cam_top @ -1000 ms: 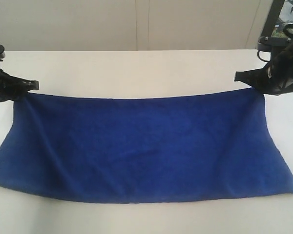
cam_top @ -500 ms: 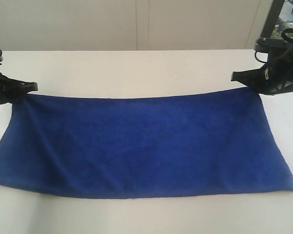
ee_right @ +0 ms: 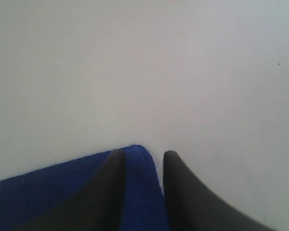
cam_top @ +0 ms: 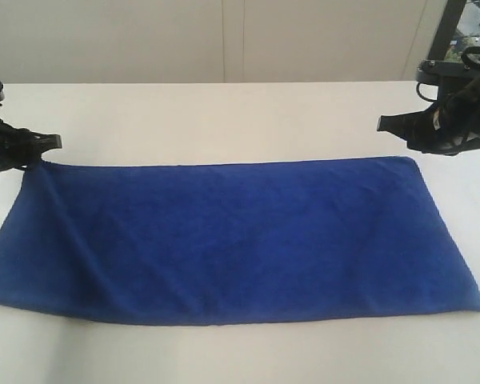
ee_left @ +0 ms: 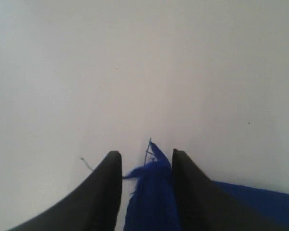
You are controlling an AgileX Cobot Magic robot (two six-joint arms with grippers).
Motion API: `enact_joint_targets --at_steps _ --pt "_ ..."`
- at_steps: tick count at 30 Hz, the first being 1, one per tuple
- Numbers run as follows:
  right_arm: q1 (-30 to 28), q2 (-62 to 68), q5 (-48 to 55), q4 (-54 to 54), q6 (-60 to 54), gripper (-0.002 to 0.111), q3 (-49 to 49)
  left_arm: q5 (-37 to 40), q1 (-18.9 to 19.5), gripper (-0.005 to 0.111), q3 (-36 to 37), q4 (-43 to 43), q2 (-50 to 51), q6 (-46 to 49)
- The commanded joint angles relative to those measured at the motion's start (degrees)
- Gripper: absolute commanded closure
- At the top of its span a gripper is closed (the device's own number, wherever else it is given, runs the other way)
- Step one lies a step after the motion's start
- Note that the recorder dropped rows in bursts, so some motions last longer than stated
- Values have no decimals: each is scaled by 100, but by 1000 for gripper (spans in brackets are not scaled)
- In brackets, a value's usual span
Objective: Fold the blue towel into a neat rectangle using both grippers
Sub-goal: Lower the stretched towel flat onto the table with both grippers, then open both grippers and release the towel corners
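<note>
The blue towel [cam_top: 240, 240] lay spread flat on the white worktop [cam_top: 224, 112], a deep royal-blue rectangle of fuzzy cloth that ran almost the whole width of the exterior view. Its long near edge sat close to the front of the worktop and its far edge ran straight between the two hands. The surface was mostly smooth, with one soft diagonal crease on the left side that ran from the far left corner down toward the near edge. The far right corner lay flat on the worktop, while the far left corner was drawn up a little toward the hand beside it.

The left hand [ee_left: 144, 155] stood at that far left corner with its jaws apart. The corner stood bunched up between the black fingers [ee_left: 103, 192], leaning against one of them and leaving a bare strip of worktop beside the other. A thin loose thread [ee_left: 148, 147] stuck up from the tip of the corner.

The right hand [ee_right: 143, 153] hung over the far right corner, jaws apart as well, with the rounded corner of the cloth lying below the gap. In the exterior view this hand sat just beyond the corner and clear of it.

Behind the worktop rose a plain pale wall [cam_top: 144, 40], and a dark frame [cam_top: 452, 24] showed at the upper right above the right arm [cam_top: 464, 120]
</note>
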Motion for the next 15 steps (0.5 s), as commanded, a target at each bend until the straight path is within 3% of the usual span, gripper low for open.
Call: enact_joint_targets --at_steps 1,7,11,15 --pt "-48 -3 99 -62 15 67 -54 15 26 55 -22 -67 -8 -47" --pt "-48 -140 764 -23 15 69 -61 353 26 55 -22 -67 -252 5" --pt "-48 -420 1136 -23 -224 85 -61 1026 26 61 -22 -67 -581 421" --pt "-48 -716 1379 227 -753 107 -61 1858 26 80 -22 -67 -899 764"
